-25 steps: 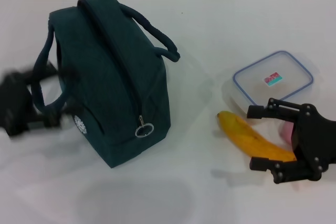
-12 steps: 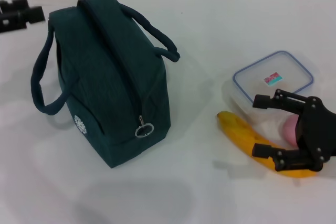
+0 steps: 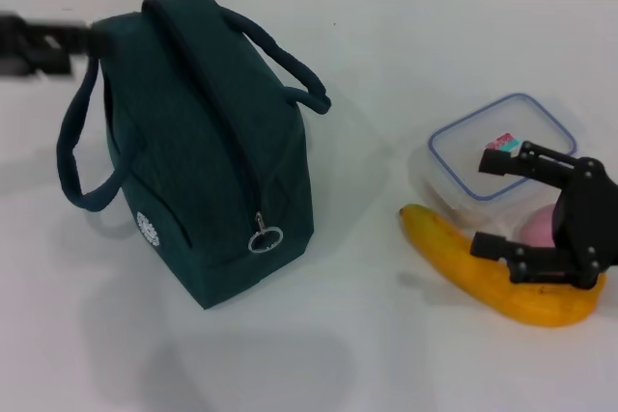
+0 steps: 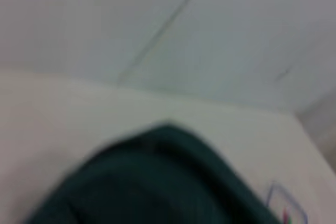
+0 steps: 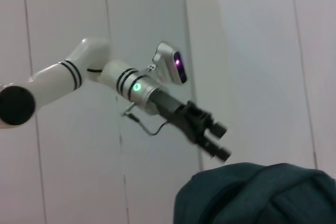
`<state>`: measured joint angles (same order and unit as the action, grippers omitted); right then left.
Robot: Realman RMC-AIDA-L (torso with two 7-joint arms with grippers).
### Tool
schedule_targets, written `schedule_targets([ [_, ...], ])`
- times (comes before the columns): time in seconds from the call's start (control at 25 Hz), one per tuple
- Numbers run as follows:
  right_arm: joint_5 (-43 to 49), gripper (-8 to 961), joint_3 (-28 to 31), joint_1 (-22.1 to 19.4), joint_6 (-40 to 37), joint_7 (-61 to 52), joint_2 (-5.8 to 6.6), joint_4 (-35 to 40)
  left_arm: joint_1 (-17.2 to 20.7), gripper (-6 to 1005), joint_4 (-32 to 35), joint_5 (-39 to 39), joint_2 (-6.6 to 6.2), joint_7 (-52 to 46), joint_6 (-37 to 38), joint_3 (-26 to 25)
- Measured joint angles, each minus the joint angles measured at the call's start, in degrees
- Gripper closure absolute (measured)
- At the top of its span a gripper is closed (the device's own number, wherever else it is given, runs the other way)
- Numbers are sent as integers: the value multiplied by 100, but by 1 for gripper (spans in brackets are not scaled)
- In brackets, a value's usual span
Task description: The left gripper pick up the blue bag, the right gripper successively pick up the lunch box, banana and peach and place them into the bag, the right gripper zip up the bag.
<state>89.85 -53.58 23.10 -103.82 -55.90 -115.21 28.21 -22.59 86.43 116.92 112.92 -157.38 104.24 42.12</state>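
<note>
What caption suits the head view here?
Right claw open over banana, peach and lunch box; zipped blue bag stands beside.

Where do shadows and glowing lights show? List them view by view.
Head view: the dark teal fabric bag throws a shadow onto the white table in front of it; the open right gripper hangs over the yellow curved banana, a shadow beside it. Right wrist view: a green light glows behind the left gripper.

no legible text — anywhere
</note>
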Motion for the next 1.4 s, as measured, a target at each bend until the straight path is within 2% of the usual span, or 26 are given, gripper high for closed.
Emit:
schedule_targets([
  [0.12,-2,76,65,-2,-19,1,0,0,-38,157,-1,208,74,-295,2,434],
  [0.24,-3,76,71,19,-23,1,0,0,-212,159,-160,476,157,-376,-3,479],
  [0.64,11,77,68,-4,9,132,8,-10,-604,165,-770,848,209,-528,-250,474],
  [0.8,11,78,68,-18,8,146,26,-18,-614,168,-790,929,293,-406,-271,538],
  [1.0,-3,78,83,-66,7,258,31,-24,-606,171,-767,981,258,-93,-234,681],
  [1.2,-4,79,85,-59,7,265,21,-26,-605,358,-790,982,236,-117,-231,633],
  [1.32,-4,79,90,-56,-23,239,27,-27,-606,597,-783,979,227,-132,-219,627],
  [1.4,-4,80,99,-63,-26,238,27,-26,-598,687,-798,976,220,-133,-211,636],
])
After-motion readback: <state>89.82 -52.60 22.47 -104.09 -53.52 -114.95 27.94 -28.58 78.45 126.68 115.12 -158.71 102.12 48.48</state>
